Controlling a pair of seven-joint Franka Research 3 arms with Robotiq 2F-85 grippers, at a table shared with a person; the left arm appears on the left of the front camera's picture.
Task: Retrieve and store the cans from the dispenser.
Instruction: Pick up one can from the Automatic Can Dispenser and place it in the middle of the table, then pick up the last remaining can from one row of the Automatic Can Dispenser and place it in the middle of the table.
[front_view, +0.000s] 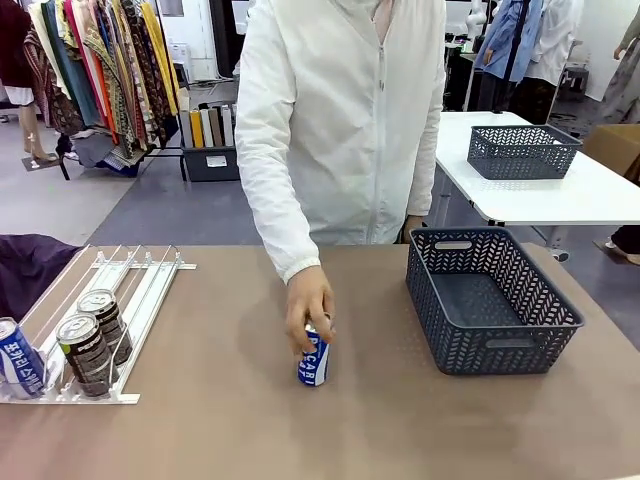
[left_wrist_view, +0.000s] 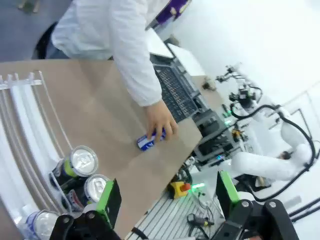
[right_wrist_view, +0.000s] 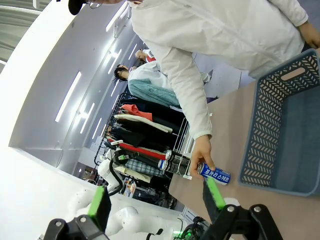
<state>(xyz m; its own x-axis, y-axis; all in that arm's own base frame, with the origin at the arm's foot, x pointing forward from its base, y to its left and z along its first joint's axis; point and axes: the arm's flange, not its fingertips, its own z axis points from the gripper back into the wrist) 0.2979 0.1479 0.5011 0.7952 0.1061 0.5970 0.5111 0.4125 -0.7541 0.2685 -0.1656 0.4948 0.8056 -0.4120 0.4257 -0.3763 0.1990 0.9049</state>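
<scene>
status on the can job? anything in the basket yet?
Done: the loose blue can is out of the rack and on the table's middle. In hand: the person's hand grips it; the left tool and right tool are open, holding nothing. Left: no can shows in the basket; two dark cans and the racked blue can wait at the rack's near end.

dispenser (front_view: 152, 292) left, can (front_view: 314, 364) centre, basket (front_view: 566, 312) right

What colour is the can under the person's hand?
The can is blue with white lettering, clearest in the front view.
</scene>
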